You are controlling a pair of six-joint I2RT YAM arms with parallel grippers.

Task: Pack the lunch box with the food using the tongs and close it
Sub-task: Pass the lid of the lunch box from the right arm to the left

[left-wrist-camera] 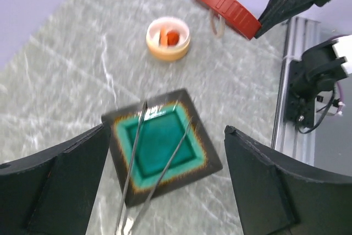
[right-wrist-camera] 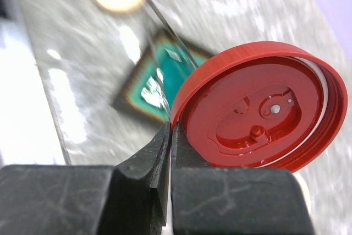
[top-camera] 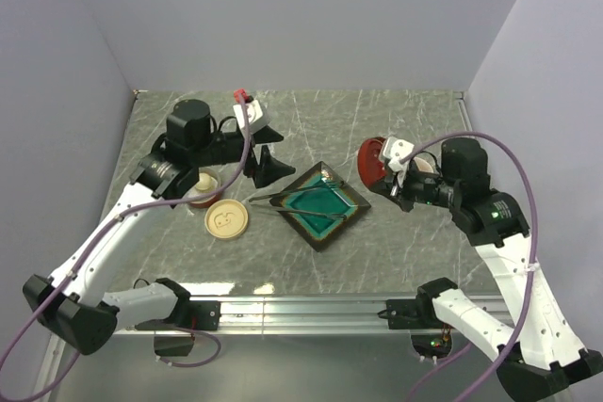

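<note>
Left wrist view: tongs (left-wrist-camera: 133,158) lie ungrasped on the mid-frame dish (left-wrist-camera: 212,163) beneath the spread left gripper (left-wrist-camera: 166,133), the right gripper (right-wrist-camera: 169,136) pinches the red lid (right-wrist-camera: 258,114), so packing looks unfinished.

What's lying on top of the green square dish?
The tongs lie across the dish, both arms over its teal centre. Only glaze beneath them is covered; nothing else there.

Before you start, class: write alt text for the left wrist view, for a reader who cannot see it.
The open left gripper hangs over a square teal dish with thin metal tongs lying across it. Beyond, on the marbled table, a cream container holds an orange-red lump; the right gripper pinches a red lid.
</note>
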